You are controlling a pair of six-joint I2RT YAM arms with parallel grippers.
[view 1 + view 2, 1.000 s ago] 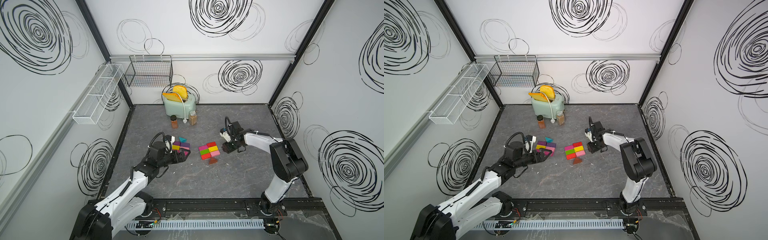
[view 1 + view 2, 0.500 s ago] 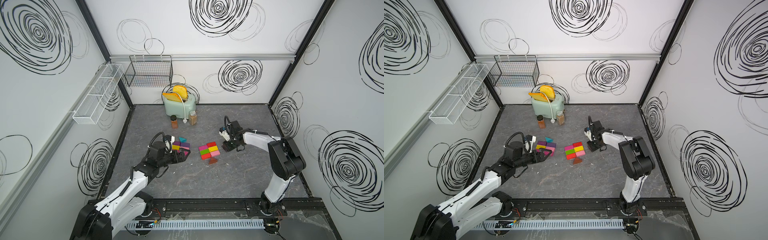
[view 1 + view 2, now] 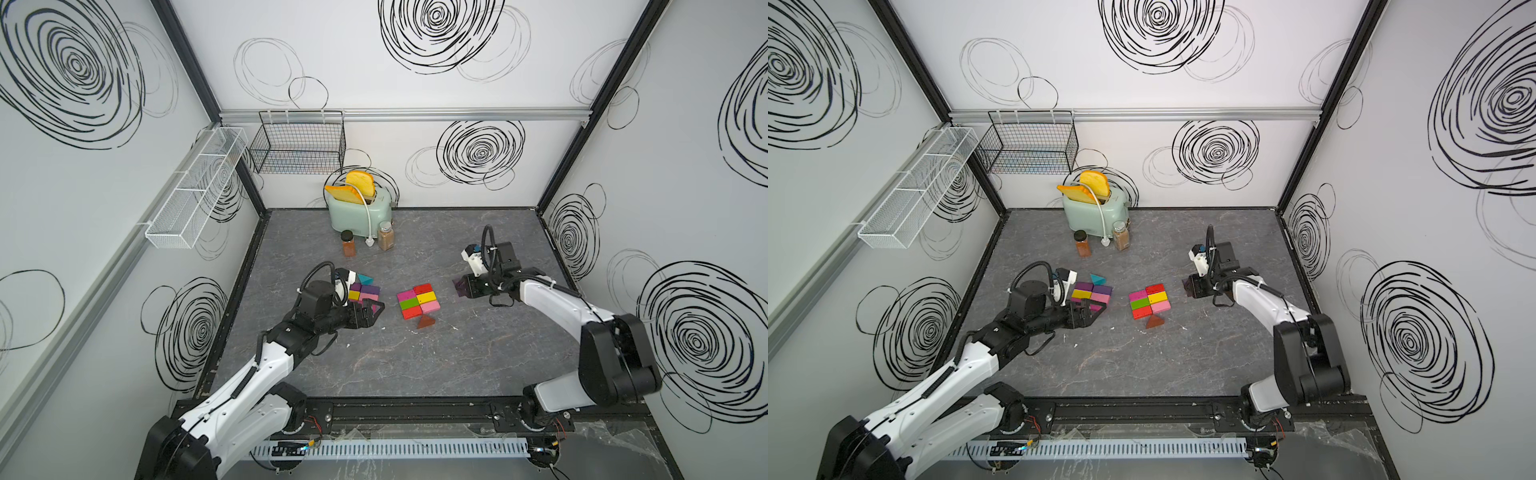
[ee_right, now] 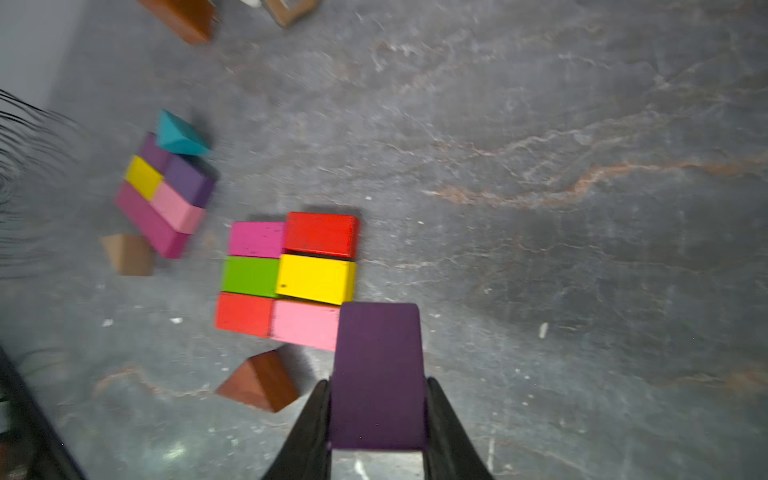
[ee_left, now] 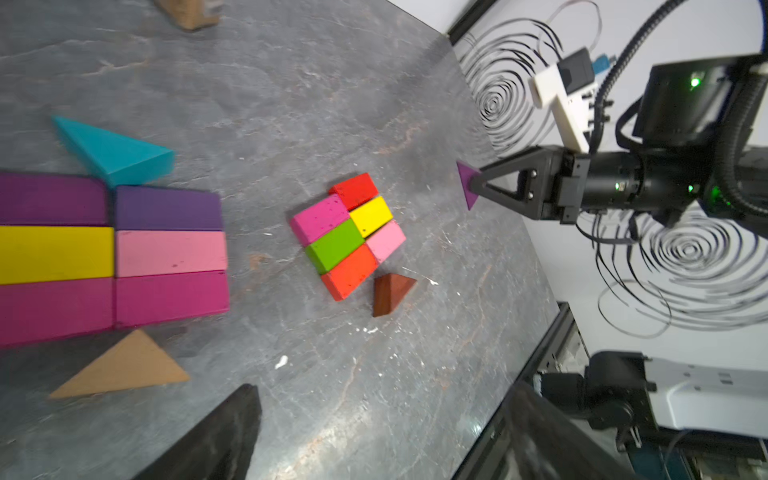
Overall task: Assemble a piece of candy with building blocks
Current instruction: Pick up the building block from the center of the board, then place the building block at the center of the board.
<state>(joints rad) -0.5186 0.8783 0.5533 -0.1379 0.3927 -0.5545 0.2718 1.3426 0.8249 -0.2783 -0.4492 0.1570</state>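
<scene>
Purple triangle (image 4: 377, 353) pinched narrow in right tool (image 4: 378, 386), apart from the six-brick rectangle (image 3: 417, 300) on the desk (image 3: 457, 353); left tool (image 3: 374, 312) wide and empty by the second brick cluster (image 3: 365, 291); likely hazard: sloped faces slipping, or bumping bricks askew.

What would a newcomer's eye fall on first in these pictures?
Probably the bright slab of six bricks, pink, red, green and yellow, in the middle of the grey table, with a brown triangle at its near edge. Next, the purple triangle pinched in the right arm's jaws, to that slab's right. At the back wall, the mint toaster with yellow toast stands out too.
</scene>
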